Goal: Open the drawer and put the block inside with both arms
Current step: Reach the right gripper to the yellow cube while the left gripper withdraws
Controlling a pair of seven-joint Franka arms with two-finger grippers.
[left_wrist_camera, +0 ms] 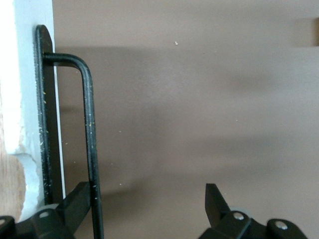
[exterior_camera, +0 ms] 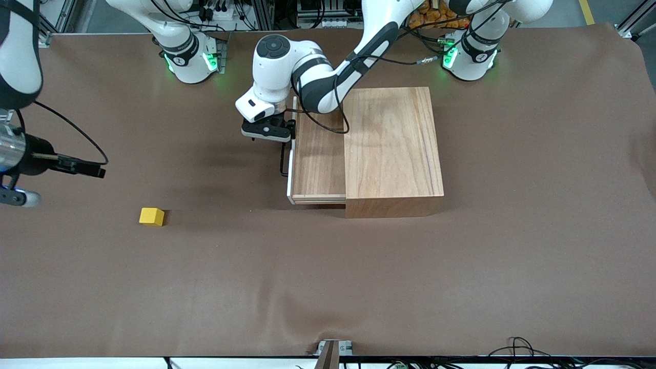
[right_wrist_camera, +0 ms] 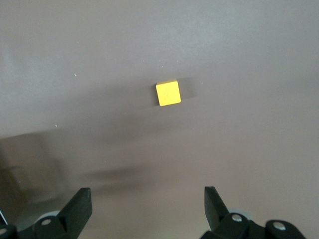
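While drawer (exterior_camera: 318,154) stands part-open mid-table, left gripper (left_wrist_camera: 149,204) straddles handle (left_wrist_camera: 89,139), jaws wide. Right gripper (right_wrist_camera: 148,205), spread, hangs over block (right_wrist_camera: 168,93) near right arm's table edge: centre, descend straight.

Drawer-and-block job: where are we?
Done: the drawer is slid partway out of the wooden box. In hand: the left pincer is open around the black wire handle. Left: the yellow block sits on the table; the right pincer hangs open above it, then it goes into the drawer.
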